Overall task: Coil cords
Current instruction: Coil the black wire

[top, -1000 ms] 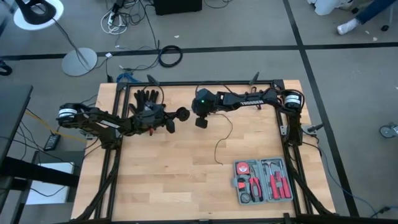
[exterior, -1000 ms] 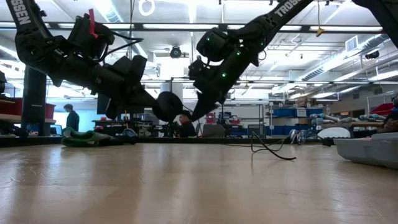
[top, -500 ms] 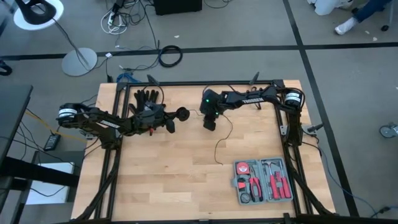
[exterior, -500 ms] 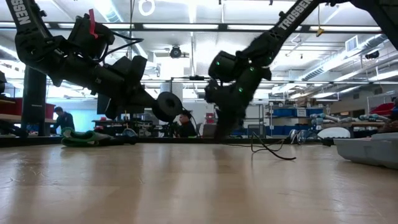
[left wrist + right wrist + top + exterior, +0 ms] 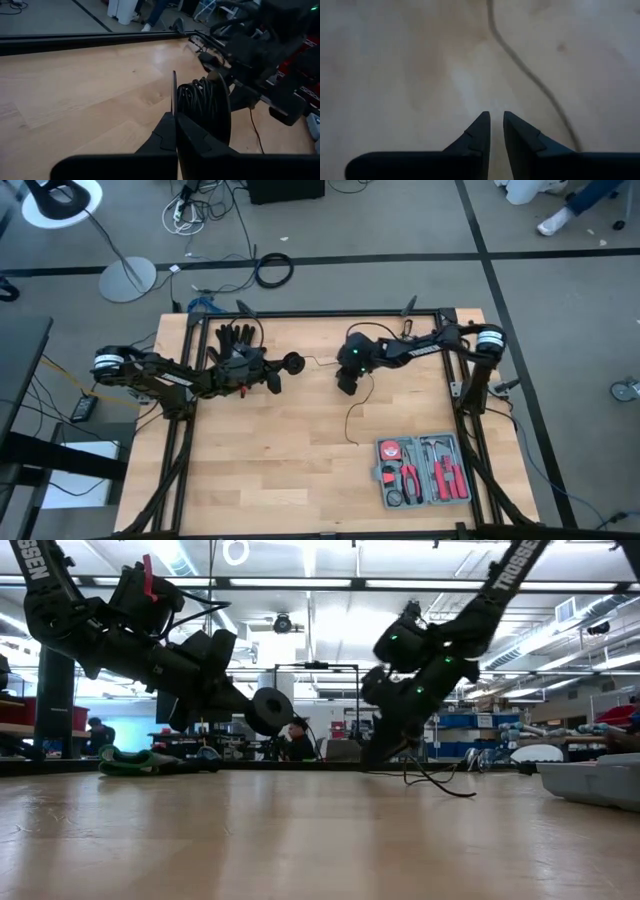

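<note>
The cord is a thin black wire, partly wound on a small round black spool (image 5: 200, 102). My left gripper (image 5: 175, 116) is shut on that spool and holds it above the table's far left part (image 5: 293, 362). From the spool the wire runs right (image 5: 318, 361), then lies slack on the wood, curving toward the near side (image 5: 350, 418). My right gripper (image 5: 345, 385) points down at the table middle, close over the wood. Its fingers (image 5: 496, 120) stand a little apart with nothing between them, and the wire (image 5: 530, 75) lies just beyond them. My left gripper pinches the rim of the spool's thin round flange (image 5: 173, 92) between its two fingers. They come from the table's left, nearly level and slanting a little down. The spool (image 5: 270, 710) stands on edge, lifted clear of the table, with the wound wire beside the fingers.
A black glove (image 5: 237, 336) lies at the far left behind my left gripper. An open grey tool case (image 5: 422, 470) with red-handled tools sits at the near right. The black frame rail (image 5: 340, 314) borders the far edge. Bare wood spreads across the near left (image 5: 260, 470).
My right gripper has moved toward the table's right edge, away from the spool, and has sunk down close to the wood by the slack wire. My left gripper and the spool have kept still.
</note>
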